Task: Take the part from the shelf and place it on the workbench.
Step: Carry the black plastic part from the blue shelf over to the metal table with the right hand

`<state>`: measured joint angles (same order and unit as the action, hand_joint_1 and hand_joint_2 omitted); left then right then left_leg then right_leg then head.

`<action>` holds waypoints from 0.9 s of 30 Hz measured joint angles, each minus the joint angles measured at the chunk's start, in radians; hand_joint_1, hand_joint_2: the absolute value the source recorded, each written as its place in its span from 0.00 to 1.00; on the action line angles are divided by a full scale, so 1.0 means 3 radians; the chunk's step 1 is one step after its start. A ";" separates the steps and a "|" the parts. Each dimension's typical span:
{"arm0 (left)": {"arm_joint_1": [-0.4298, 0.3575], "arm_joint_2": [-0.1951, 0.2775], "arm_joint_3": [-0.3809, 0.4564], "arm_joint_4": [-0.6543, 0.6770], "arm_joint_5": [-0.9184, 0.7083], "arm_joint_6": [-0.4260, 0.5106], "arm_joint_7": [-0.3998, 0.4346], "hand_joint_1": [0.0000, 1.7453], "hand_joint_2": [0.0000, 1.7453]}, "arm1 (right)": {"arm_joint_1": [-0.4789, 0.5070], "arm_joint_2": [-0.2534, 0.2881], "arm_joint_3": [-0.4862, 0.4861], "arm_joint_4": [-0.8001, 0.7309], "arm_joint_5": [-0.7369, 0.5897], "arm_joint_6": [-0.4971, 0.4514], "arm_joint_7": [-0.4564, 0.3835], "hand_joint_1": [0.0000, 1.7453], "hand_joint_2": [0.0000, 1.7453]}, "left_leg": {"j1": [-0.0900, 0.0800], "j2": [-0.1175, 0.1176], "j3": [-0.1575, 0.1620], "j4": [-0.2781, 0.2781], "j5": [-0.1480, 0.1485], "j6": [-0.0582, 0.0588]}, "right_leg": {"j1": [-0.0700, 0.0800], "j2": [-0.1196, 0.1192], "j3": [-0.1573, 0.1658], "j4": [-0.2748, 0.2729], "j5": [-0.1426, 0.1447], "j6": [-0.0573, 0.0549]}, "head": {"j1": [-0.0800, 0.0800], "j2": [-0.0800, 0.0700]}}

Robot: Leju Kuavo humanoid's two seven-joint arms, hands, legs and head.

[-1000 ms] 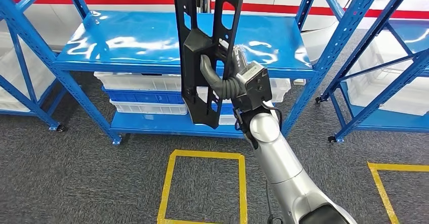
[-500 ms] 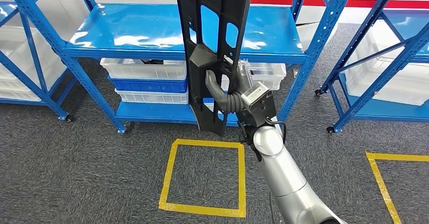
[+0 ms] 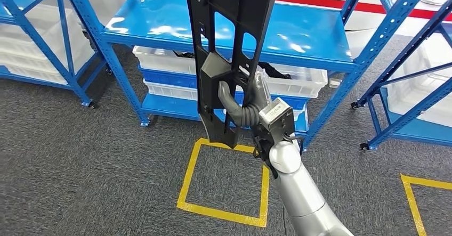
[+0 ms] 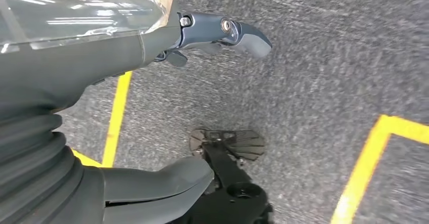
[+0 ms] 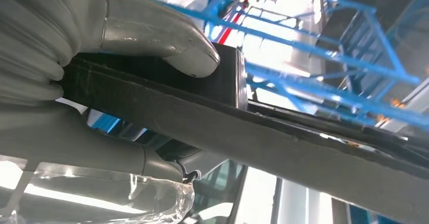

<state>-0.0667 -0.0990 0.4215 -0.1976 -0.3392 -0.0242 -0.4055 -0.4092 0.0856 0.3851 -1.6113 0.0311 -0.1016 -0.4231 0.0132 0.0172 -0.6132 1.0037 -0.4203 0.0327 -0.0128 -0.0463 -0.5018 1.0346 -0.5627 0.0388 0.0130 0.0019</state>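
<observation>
While our right hand grips the black part upright before the blue shelf, fingers wrapped around its edge, we judge carrying to the workbench comes next; our left hand hangs, fingers apart.

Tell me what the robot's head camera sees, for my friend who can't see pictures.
The robot's right hand holds a long black part upright in front of blue shelves with white bins. A yellow taped square marks the grey carpet below.

The long black part, pierced with cutouts, stands upright, held off the floor.
</observation>
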 joint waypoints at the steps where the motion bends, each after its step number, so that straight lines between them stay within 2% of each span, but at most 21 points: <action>1: -0.0006 0.0000 0.0000 0.0000 -0.0008 -0.0019 -0.0025 0.00 1.00 | 0.0022 -0.0005 -0.0016 -0.0020 0.0002 0.0001 -0.0008 1.00 1.00 | -0.0002 -0.0029 -0.0008 -0.0007 0.0012 0.0023 | -0.0007 0.0071 -0.0106 0.0203 -0.0096 -0.0021 | 0.0003 0.0000; 3: -0.0017 0.0001 0.0000 0.0000 -0.0020 -0.0025 -0.0042 0.00 1.00 | 0.0057 -0.0018 -0.0046 -0.0044 0.0000 0.0003 -0.0014 1.00 1.00 | -0.0015 -0.0095 -0.0033 -0.0008 0.0029 0.0051 | -0.0003 0.0132 -0.0355 0.0676 -0.0265 -0.0050 | 0.0008 0.0000; 4: -0.0019 0.0001 0.0000 0.0000 -0.0023 -0.0014 -0.0036 0.00 1.00 | 0.0069 -0.0025 -0.0060 -0.0047 -0.0003 0.0009 -0.0012 1.00 1.00 | -0.0024 -0.0130 -0.0041 -0.0007 0.0036 0.0059 | 0.0001 0.0140 -0.0431 0.0805 -0.0287 -0.0044 | 0.0009 0.0000; 5: -0.0020 0.0001 0.0000 0.0001 -0.0024 0.0006 -0.0020 0.00 1.00 | 0.0077 -0.0032 -0.0074 -0.0049 -0.0007 0.0018 -0.0010 1.00 1.00 | -0.0032 -0.0166 -0.0046 -0.0006 0.0044 0.0063 | 0.0004 0.0146 -0.0438 0.0798 -0.0250 -0.0027 | 0.0009 0.0000; 6: -0.0019 0.0002 0.0000 0.0001 -0.0024 0.0031 0.0000 0.00 1.00 | 0.0077 -0.0037 -0.0086 -0.0049 -0.0014 0.0030 -0.0009 1.00 1.00 | -0.0039 -0.0202 -0.0047 -0.0004 0.0051 0.0063 | 0.0006 0.0156 -0.0379 0.0658 -0.0166 -0.0007 | 0.0009 0.0000; 7: -0.0019 0.0003 0.0001 0.0001 -0.0022 0.0058 0.0024 0.00 1.00 | 0.0071 -0.0042 -0.0099 -0.0049 -0.0021 0.0043 -0.0007 1.00 1.00 | -0.0044 -0.0237 -0.0049 -0.0002 0.0059 0.0057 | 0.0007 0.0190 -0.0268 0.0417 -0.0053 0.0008 | 0.0009 0.0000; 9: -0.0019 0.0004 0.0002 0.0000 -0.0015 0.0092 0.0057 0.00 1.00 | 0.0049 -0.0048 -0.0117 -0.0049 -0.0034 0.0058 -0.0006 1.00 1.00 | -0.0058 -0.0298 -0.0061 0.0010 0.0075 0.0036 | 0.0015 0.0271 -0.0089 -0.0004 0.0118 0.0004 | 0.0009 0.0000; 10: -0.0016 0.0005 0.0004 0.0001 -0.0008 0.0104 0.0068 0.00 1.00 | 0.0040 -0.0050 -0.0126 -0.0049 -0.0039 0.0060 -0.0006 1.00 1.00 | -0.0063 -0.0321 -0.0069 0.0014 0.0083 0.0022 | 0.0020 0.0294 -0.0052 -0.0108 0.0159 -0.0012 | 0.0008 0.0000; 12: 0.0000 0.0009 0.0011 0.0001 0.0009 0.0125 0.0075 0.00 1.00 | 0.0034 -0.0052 -0.0142 -0.0049 -0.0047 0.0061 -0.0005 1.00 1.00 | -0.0063 -0.0362 -0.0085 0.0008 0.0104 -0.0013 | 0.0025 0.0260 -0.0049 -0.0135 0.0187 -0.0051 | 0.0008 0.0000; 14: 0.0020 0.0020 0.0026 0.0001 0.0019 0.0151 0.0047 0.00 1.00 | 0.0038 -0.0049 -0.0151 -0.0049 -0.0057 0.0063 -0.0011 1.00 1.00 | -0.0055 -0.0327 -0.0119 0.0049 0.0075 -0.0046 | -0.0002 0.0209 -0.0038 -0.0145 0.0221 -0.0098 | 0.0004 0.0000; 15: 0.0025 0.0026 0.0035 0.0001 0.0014 0.0193 0.0019 0.00 1.00 | 0.0045 -0.0046 -0.0155 -0.0049 -0.0063 0.0064 -0.0017 1.00 1.00 | -0.0051 -0.0269 -0.0169 0.0152 -0.0001 -0.0065 | -0.0020 0.0180 -0.0034 -0.0152 0.0236 -0.0120 | -0.0004 0.0000; 17: 0.0028 0.0028 0.0046 0.0001 -0.0021 0.0385 -0.0048 0.00 1.00 | 0.0072 -0.0043 -0.0167 -0.0049 -0.0068 0.0065 -0.0025 1.00 1.00 | -0.0032 -0.0136 -0.0346 0.0566 -0.0246 -0.0106 | -0.0023 0.0119 -0.0045 -0.0153 0.0247 -0.0141 | -0.0020 0.0000; 18: 0.0028 0.0027 0.0048 0.0001 -0.0044 0.0517 -0.0078 0.00 1.00 | 0.0088 -0.0043 -0.0174 -0.0049 -0.0069 0.0065 -0.0026 1.00 1.00 | -0.0017 -0.0102 -0.0446 0.0801 -0.0353 -0.0130 | -0.0020 0.0084 -0.0050 -0.0153 0.0247 -0.0142 | -0.0023 0.0000; 19: 0.0028 0.0026 0.0048 0.0001 -0.0064 0.0628 -0.0100 0.00 1.00 | 0.0102 -0.0043 -0.0178 -0.0049 -0.0069 0.0065 -0.0026 1.00 1.00 | -0.0003 -0.0085 -0.0510 0.0960 -0.0406 -0.0148 | -0.0018 0.0049 -0.0053 -0.0152 0.0247 -0.0141 | -0.0023 0.0000; 20: 0.0030 0.0026 0.0049 0.0001 -0.0077 0.0702 -0.0113 0.00 1.00 | 0.0113 -0.0043 -0.0181 -0.0049 -0.0069 0.0065 -0.0026 1.00 1.00 | 0.0011 -0.0074 -0.0521 0.1007 -0.0402 -0.0163 | -0.0018 0.0017 -0.0055 -0.0152 0.0246 -0.0141 | -0.0023 0.0000; 21: 0.0030 0.0028 0.0049 0.0001 -0.0084 0.0737 -0.0119 0.00 1.00 | 0.0121 -0.0042 -0.0181 -0.0049 -0.0069 0.0066 -0.0026 1.00 1.00 | 0.0024 -0.0055 -0.0453 0.0898 -0.0331 -0.0172 | -0.0020 -0.0014 -0.0055 -0.0151 0.0245 -0.0139 | -0.0024 0.0000; 23: 0.0027 0.0034 0.0050 -0.0001 -0.0092 0.0752 -0.0125 0.00 1.00 | 0.0126 -0.0036 -0.0183 -0.0049 -0.0069 0.0067 -0.0027 1.00 1.00 | 0.0034 0.0049 -0.0185 0.0428 -0.0142 -0.0176 | -0.0014 -0.0067 -0.0050 -0.0149 0.0235 -0.0124 | -0.0024 0.0000; 24: 0.0023 0.0037 0.0050 -0.0002 -0.0093 0.0752 -0.0127 0.00 1.00 | 0.0125 -0.0032 -0.0186 -0.0049 -0.0069 0.0068 -0.0028 1.00 1.00 | 0.0028 0.0098 -0.0069 0.0210 -0.0073 -0.0162 | -0.0001 -0.0093 -0.0049 -0.0146 0.0228 -0.0110 | -0.0021 0.0000; 25: 0.0019 0.0037 0.0050 -0.0003 -0.0094 0.0753 -0.0129 0.00 1.00 | 0.0125 -0.0029 -0.0189 -0.0049 -0.0069 0.0068 -0.0030 1.00 1.00 | 0.0016 0.0131 -0.0009 0.0088 -0.0048 -0.0145 | 0.0013 -0.0116 -0.0050 -0.0143 0.0222 -0.0095 | -0.0014 0.0000; 26: 0.0015 0.0035 0.0050 -0.0004 -0.0095 0.0756 -0.0131 0.00 1.00 | 0.0125 -0.0026 -0.0191 -0.0049 -0.0069 0.0068 -0.0031 1.00 1.00 | 0.0000 0.0134 0.0005 0.0044 -0.0050 -0.0125 | 0.0027 -0.0140 -0.0053 -0.0144 0.0218 -0.0078 | -0.0008 0.0000; 27: 0.0014 0.0036 0.0050 -0.0004 -0.0094 0.0768 -0.0137 0.00 1.00 | 0.0124 -0.0023 -0.0192 -0.0049 -0.0070 0.0068 -0.0032 1.00 1.00 | -0.0013 0.0095 -0.0006 0.0041 -0.0044 -0.0098 | 0.0034 -0.0168 -0.0053 -0.0148 0.0218 -0.0058 | -0.0001 0.0000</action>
<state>-0.0624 -0.0883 0.4365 -0.1987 -0.3675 0.2062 -0.4465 -0.3719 0.0789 0.3275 -1.6258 0.0101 -0.0813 -0.4327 0.0094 0.0456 -0.6150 1.0161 -0.4334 0.0033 -0.0027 -0.0969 -0.5176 0.9901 -0.4972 0.0212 0.0127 0.0019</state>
